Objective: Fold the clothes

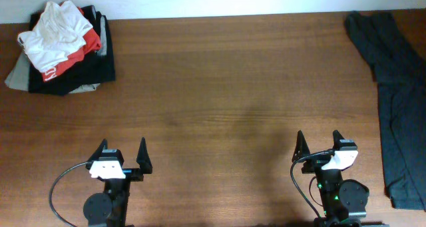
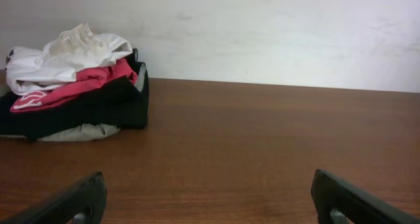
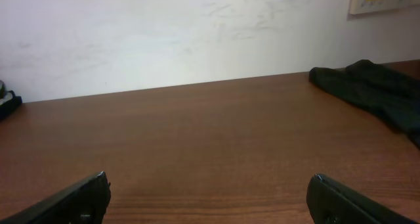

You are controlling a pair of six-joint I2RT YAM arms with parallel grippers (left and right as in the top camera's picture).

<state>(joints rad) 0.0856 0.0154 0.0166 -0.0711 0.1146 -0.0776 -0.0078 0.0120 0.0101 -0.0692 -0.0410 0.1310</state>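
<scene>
Only the overhead view shows the whole dark garment [image 1: 397,100], lying long and rumpled along the right edge of the table [image 1: 219,87]; the right wrist camera catches just one end. A heap of white, red and black clothes [image 1: 63,47] sits at the far left corner. The left gripper [image 1: 122,147] and right gripper [image 1: 319,139] stand spread wide and empty at the near edge.

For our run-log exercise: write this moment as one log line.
left gripper: open, empty | right gripper: open, empty | pile: far-left corner | dark garment: right edge | folding: not started
</scene>
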